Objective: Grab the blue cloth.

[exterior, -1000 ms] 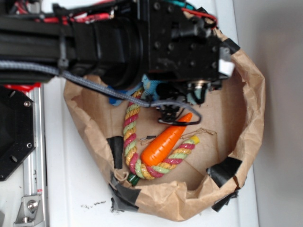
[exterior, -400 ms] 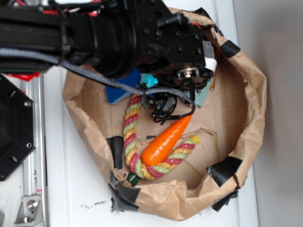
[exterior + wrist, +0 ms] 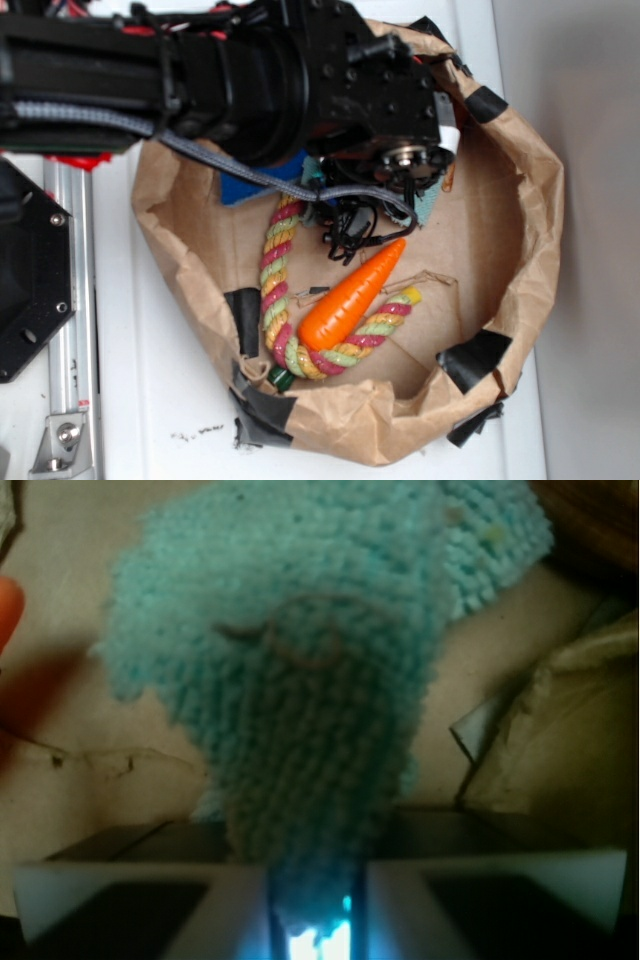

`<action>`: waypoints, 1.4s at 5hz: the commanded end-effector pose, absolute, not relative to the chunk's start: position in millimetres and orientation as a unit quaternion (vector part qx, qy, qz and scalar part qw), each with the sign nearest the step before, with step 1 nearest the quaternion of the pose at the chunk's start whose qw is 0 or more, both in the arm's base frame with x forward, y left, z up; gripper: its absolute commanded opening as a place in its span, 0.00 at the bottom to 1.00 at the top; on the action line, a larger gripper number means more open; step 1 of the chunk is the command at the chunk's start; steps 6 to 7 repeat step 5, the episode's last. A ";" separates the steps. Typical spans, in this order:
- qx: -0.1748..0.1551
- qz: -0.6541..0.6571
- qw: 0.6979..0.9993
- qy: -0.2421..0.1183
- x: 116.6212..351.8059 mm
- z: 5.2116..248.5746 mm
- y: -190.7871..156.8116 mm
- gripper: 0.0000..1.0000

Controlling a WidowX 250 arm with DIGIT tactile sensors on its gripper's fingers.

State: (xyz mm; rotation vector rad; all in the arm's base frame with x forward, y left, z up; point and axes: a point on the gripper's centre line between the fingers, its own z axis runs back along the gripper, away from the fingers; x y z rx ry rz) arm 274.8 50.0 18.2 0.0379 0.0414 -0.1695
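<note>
White surface (image 3: 150, 400) lies under everything, and on it sits a brown paper bag (image 3: 530, 250) with its sides rolled down like a bowl and black tape on its rim; the rolled sides probably keep the toys from sliding away. Inside the bag lie an orange carrot (image 3: 350, 297) and a rope (image 3: 275, 290) of many colours, with the carrot resting across the bottom bend of the rope. A bright blue sponge (image 3: 255, 188) peeks out from under the black robot arm (image 3: 250, 80), which reaches over the top part of the bag and hides most of what lies there.

The pincer (image 3: 318, 905) is closed on the blue cloth (image 3: 300, 660); the wrist view shows its two pale fingers (image 3: 130, 905) squeezed together with one end of the cloth pinched in the thin gap between them. I think it holds the cloth by an end so the rest can hang free.

The cloth is pale blue-green, soft and fuzzy, with tiny loops all over and ragged edges; a thin brown thread lies curled on it. From the outside view only a small bit of it shows beside the arm, at the top of the bag, above the carrot; whether any of it touches the bag floor I cannot tell.
</note>
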 end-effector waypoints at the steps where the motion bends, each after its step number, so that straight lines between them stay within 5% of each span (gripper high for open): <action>1: 0.022 -0.060 0.996 -0.062 278.5 91.3 51.8 0.00; 2: 0.006 -0.029 0.995 -0.091 270.2 141.3 51.5 0.00; 3: -0.004 -0.015 0.996 -0.082 267.7 180.2 45.3 0.00; 4: 0.011 -0.008 0.999 -0.042 274.3 175.7 35.0 0.00; 7: 0.022 -0.016 0.999 -0.032 277.8 171.9 32.9 0.00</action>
